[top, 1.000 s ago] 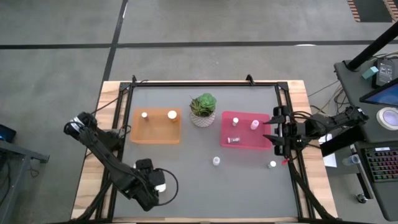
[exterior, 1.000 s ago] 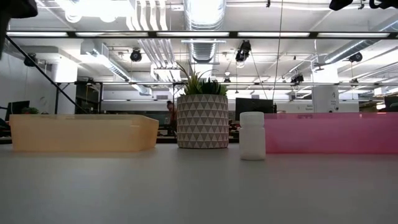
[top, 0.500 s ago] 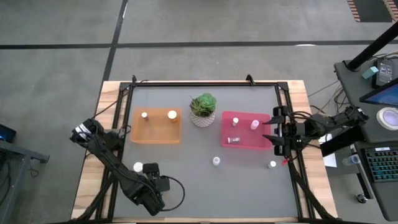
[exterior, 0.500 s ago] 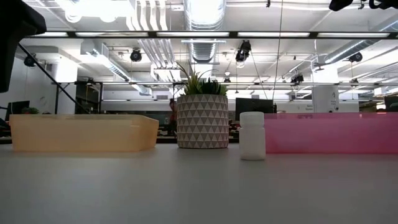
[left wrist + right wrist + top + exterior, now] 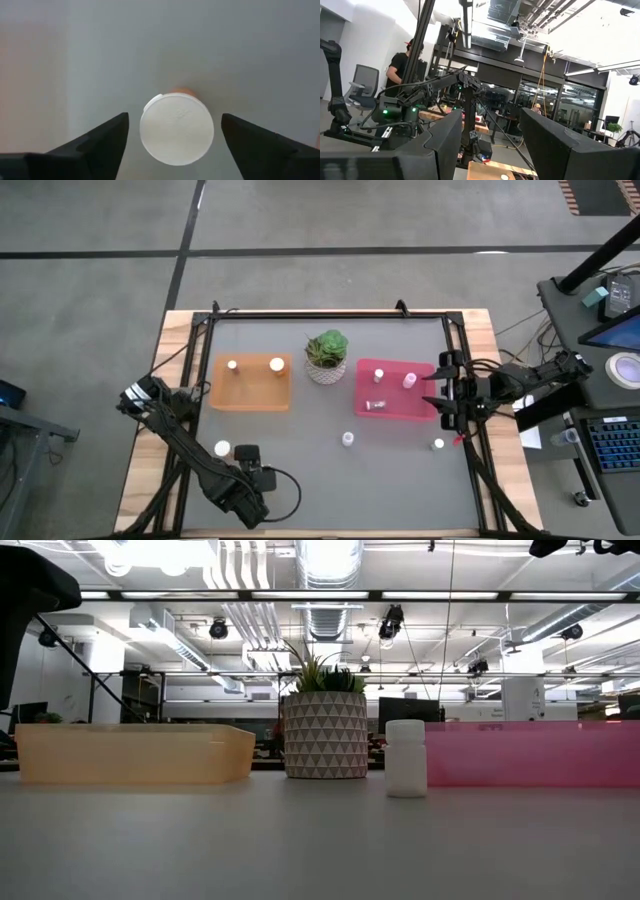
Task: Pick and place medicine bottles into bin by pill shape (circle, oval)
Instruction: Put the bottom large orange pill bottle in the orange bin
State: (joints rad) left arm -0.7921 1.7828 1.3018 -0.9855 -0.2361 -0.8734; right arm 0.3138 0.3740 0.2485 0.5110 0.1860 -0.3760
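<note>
Upright white-capped bottle on table

A grey concrete floor with dark seam lines surrounds the wooden-edged grey table; beyond, silver ceiling ducts, bright strip lights and a grey office chair

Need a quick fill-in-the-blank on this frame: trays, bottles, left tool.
1. The orange tray holds ____ bottles.
2. The potted plant stands between the orange tray and the ____ tray.
3. The left tool is open, pointing straight down over a bottle with a ____ cap.

Missing words: two; pink; white
</note>
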